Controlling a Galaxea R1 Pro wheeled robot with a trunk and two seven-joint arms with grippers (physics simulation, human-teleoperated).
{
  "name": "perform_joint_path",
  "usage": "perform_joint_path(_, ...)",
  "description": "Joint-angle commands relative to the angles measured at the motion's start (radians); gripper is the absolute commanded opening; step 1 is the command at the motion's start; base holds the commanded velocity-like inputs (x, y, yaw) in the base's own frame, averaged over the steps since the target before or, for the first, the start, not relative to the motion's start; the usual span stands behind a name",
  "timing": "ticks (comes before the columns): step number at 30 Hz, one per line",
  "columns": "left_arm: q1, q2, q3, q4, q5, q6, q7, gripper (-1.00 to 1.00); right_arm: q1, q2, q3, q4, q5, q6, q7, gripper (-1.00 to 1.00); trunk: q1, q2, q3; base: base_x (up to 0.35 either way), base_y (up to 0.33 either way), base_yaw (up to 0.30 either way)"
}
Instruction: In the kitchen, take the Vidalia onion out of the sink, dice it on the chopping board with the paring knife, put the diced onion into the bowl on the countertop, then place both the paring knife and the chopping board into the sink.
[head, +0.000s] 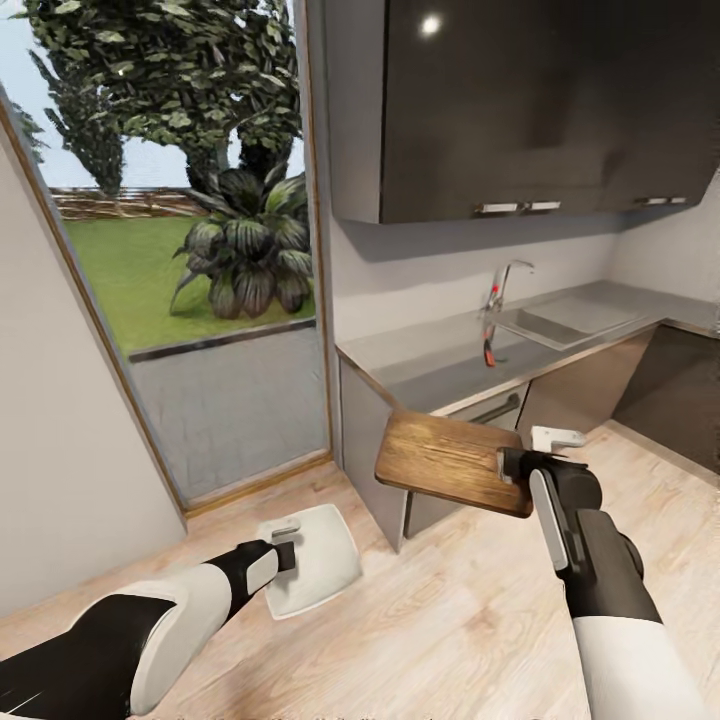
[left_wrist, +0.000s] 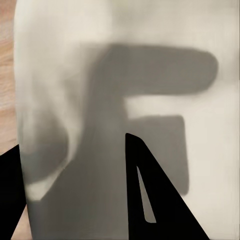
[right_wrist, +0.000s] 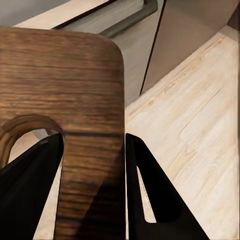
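My right gripper (head: 520, 466) is shut on the handle-slot end of the brown chopping board (head: 448, 458), holding it in the air in front of the countertop (head: 430, 362). The right wrist view shows the board (right_wrist: 65, 75) clamped between the fingers (right_wrist: 150, 190). My left gripper (head: 287, 537) is shut on the rim of the white bowl (head: 318, 562), low over the floor; the bowl (left_wrist: 150, 75) is close up in the left wrist view. The sink (head: 565, 322) with its tap (head: 505, 283) lies far right. The red-handled paring knife (head: 489, 350) lies by the tap. The onion is out of view.
Dark wall cabinets (head: 520, 100) hang over the countertop, with dark grey base cabinet fronts (head: 590, 385) below. A tall glass door (head: 200, 250) onto a garden stands at the left. Light wooden floor (head: 450, 610) stretches between me and the cabinets.
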Motion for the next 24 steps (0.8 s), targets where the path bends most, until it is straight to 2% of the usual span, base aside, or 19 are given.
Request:
perform_joint_path(1, -0.002, -0.001, -0.007, 0.002, 0.007, 0.002, 0.003, -1.0, -0.001, 0.0, 0.002, -0.001, -0.005, 0.004, -0.004, -1.0, 0.0, -0.002, -0.001, -0.154, -0.313, 0.0)
perform_joint_path(7, -0.002, -0.001, -0.007, 0.002, 0.006, 0.002, 0.003, -1.0, -0.001, 0.001, 0.005, -0.001, -0.005, 0.004, -0.004, -1.0, 0.0, -0.002, 0.0, -0.156, -0.313, 0.086)
perform_joint_path(24, -0.001, -0.001, -0.007, 0.002, 0.007, 0.002, 0.003, -1.0, -0.001, 0.001, 0.005, 0.0, -0.004, 0.004, -0.004, -1.0, 0.0, -0.002, 0.0, -0.178, -0.303, 0.271)
